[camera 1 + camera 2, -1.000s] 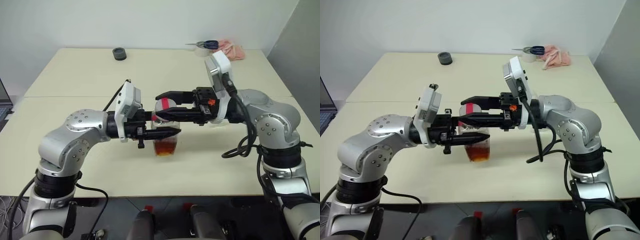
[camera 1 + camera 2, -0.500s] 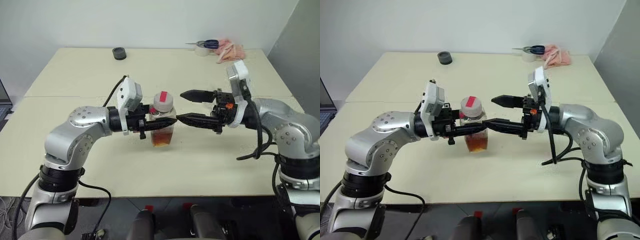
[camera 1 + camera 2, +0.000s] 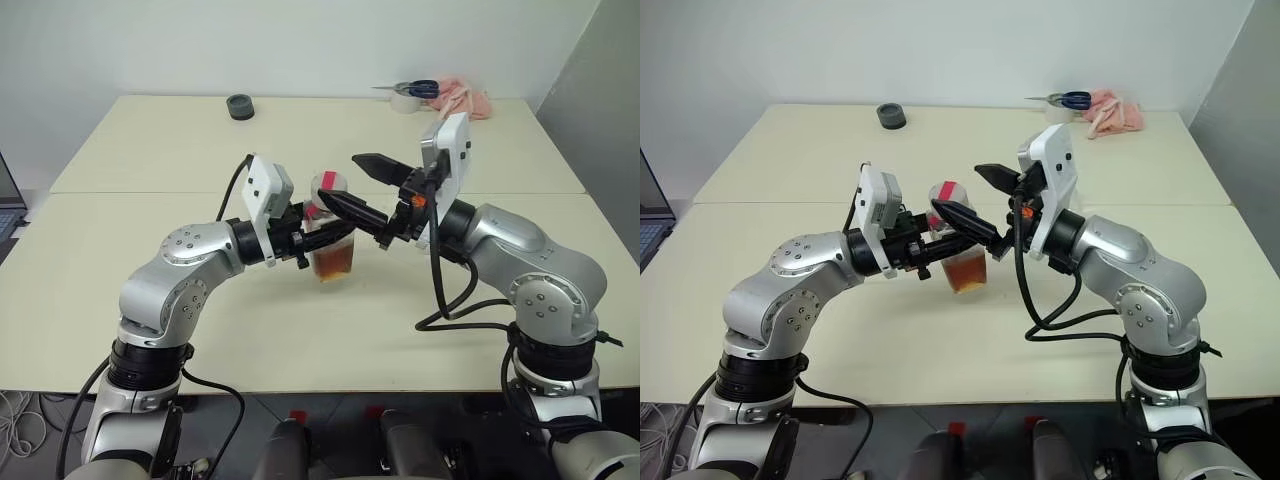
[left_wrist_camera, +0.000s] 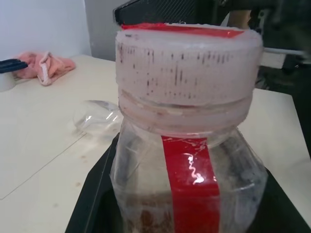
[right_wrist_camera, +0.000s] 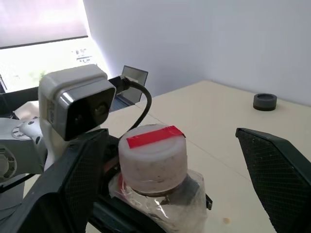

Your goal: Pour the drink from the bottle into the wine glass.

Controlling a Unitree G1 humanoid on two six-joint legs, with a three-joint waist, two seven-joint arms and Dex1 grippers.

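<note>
The bottle [image 3: 331,243] is held upright, clamped at its body by the left hand [image 3: 322,238], near the middle of the bench [image 3: 150,130]. The right hand [image 3: 352,184] is spread wide and empty, its fingers set either side of the cap [image 5: 153,154], which sits directly between them.

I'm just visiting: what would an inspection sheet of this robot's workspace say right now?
Surface: cream table, two joined tops.
Job's things: small clear plastic bottle of amber drink, red-and-white cap on; clear wine glass on the table beyond it.
Clutter: dark grey round puck, blue-handled scissors, pink cloth, far edge.
Grippers: left pincer shut on bottle; right pincer open, astride cap.
Cables: black cable looping from right arm.
Surroundings: white wall; laptop edge.
</note>
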